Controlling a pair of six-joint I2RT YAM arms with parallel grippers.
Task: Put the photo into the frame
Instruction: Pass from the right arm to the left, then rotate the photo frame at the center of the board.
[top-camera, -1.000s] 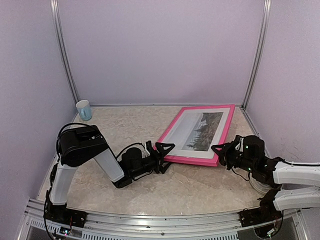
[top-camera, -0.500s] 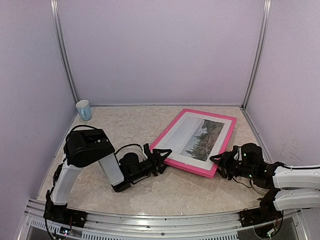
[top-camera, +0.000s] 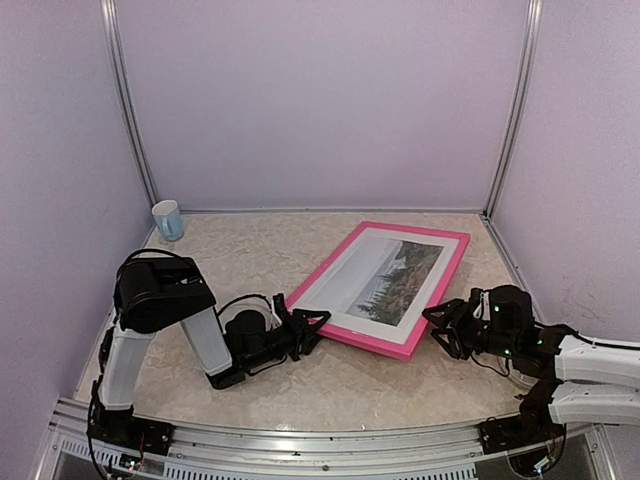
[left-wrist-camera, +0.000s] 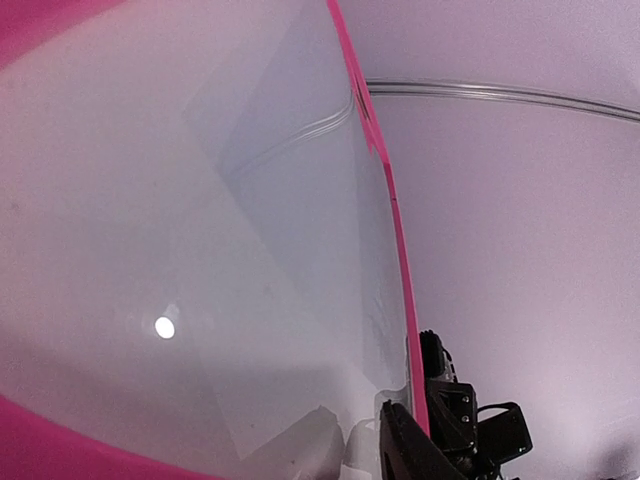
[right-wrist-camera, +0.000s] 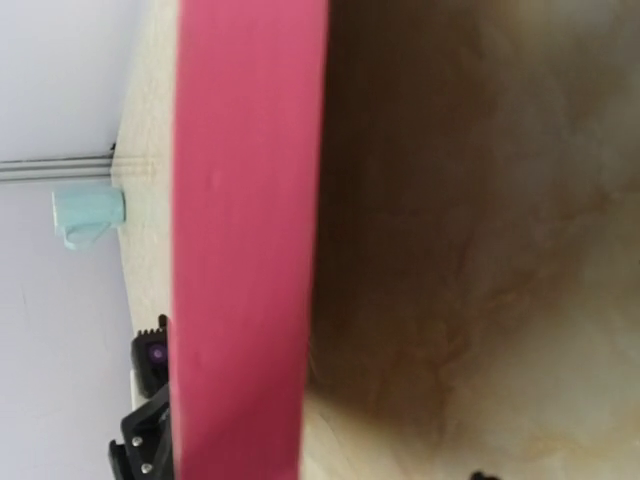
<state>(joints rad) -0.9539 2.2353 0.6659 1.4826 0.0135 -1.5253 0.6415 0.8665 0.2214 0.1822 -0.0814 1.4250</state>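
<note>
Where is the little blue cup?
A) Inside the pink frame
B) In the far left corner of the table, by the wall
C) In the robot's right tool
B: the cup stands by itself at the far left corner of the table, right by the wall and well apart from the frame.

Bright pink frame (top-camera: 368, 340), marbled beige table (top-camera: 290, 250)

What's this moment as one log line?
photo: inside frame | frame: on table | left gripper: gripping frame, near-left corner | right gripper: open, near-right corner
</note>
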